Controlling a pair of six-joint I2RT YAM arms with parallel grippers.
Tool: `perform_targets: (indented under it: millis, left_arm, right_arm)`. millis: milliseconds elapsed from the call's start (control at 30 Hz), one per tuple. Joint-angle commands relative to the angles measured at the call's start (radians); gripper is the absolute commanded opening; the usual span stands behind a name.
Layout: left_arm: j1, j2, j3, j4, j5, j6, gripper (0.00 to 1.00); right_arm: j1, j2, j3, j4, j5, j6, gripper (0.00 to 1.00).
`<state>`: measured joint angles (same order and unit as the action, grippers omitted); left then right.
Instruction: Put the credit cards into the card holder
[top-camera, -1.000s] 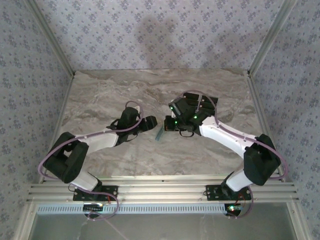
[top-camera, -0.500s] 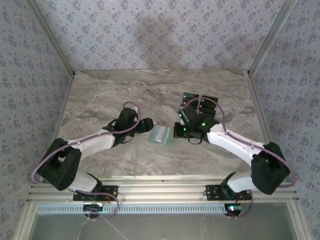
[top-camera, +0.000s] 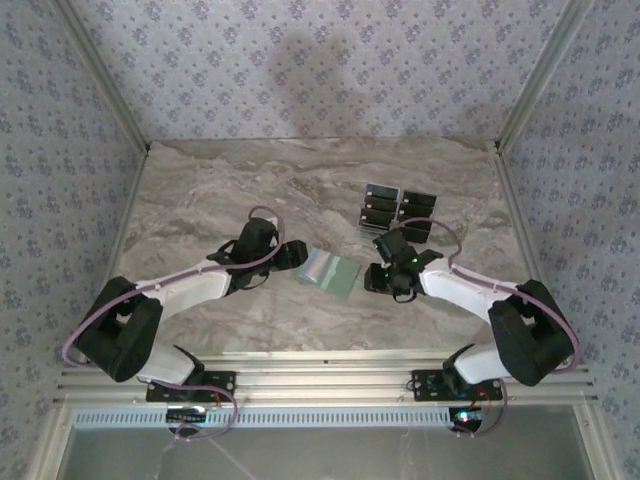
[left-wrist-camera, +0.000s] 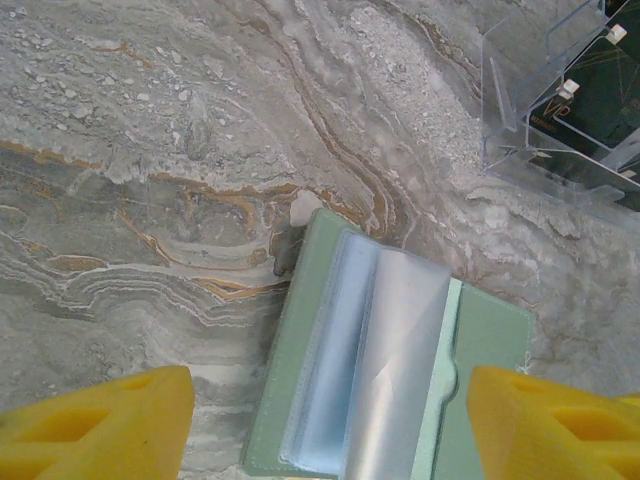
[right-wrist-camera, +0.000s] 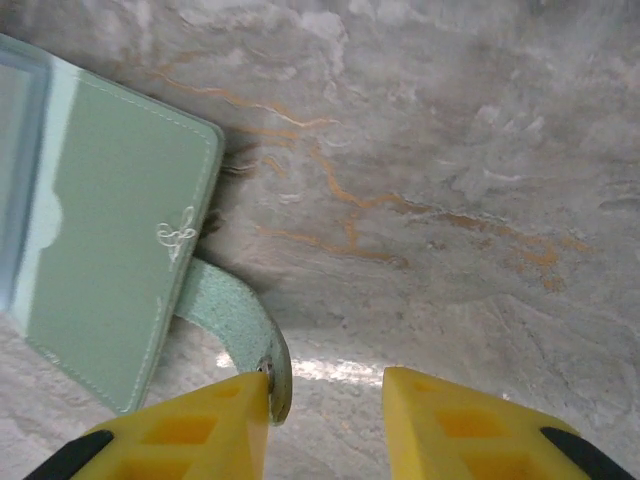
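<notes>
While the flat sage-green card holder lies unfolded, left gripper and right gripper gape empty; its tab, touching a right finger, could snag and drag it.

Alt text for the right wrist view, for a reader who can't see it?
The open sage-green card holder lies on the marble table at left, its tab curling toward the right gripper, whose yellow fingers stand apart with only the tab's end between them.

Card holder matt leatherette (sleeves glossy plastic); table marble.
</notes>
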<state>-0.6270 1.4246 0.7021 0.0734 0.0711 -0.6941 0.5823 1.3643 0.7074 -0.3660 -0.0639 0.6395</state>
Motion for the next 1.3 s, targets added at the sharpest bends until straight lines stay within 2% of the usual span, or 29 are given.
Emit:
perform_targets:
  millis: [0,233,433,567,800,1000,1267]
  left_arm:
    - [-0.008,-0.008,0.020,-0.037,-0.026,0.030,0.73]
    - [-0.009,0.001,0.031,-0.056,-0.060,0.045,0.73]
    - [-0.008,0.030,0.044,-0.064,-0.100,0.029,0.73]
    - [-0.007,0.052,0.070,-0.088,-0.126,0.032,0.73]
    - [-0.007,0.087,0.114,-0.123,-0.118,0.088,0.73]
    - [0.005,0.131,0.140,-0.122,-0.058,0.125,0.73]
    - [0.065,0.229,0.159,-0.021,0.138,0.111,0.73]
  right_arm:
    - [0.021,-0.080,0.044,-0.020,-0.010,0.022,0.38]
    - [0.133,-0.146,0.134,-0.037,0.030,0.081,0.41]
    - [0.191,-0.029,0.220,0.034,0.000,0.102,0.41]
    - [0.190,0.083,0.231,0.076,0.021,0.085,0.38]
    - [0.118,0.213,0.132,0.217,-0.010,0.072,0.24]
    - [0.056,0.270,0.058,0.266,-0.036,0.073,0.20]
    - [0.019,0.284,0.021,0.280,-0.046,0.074,0.19]
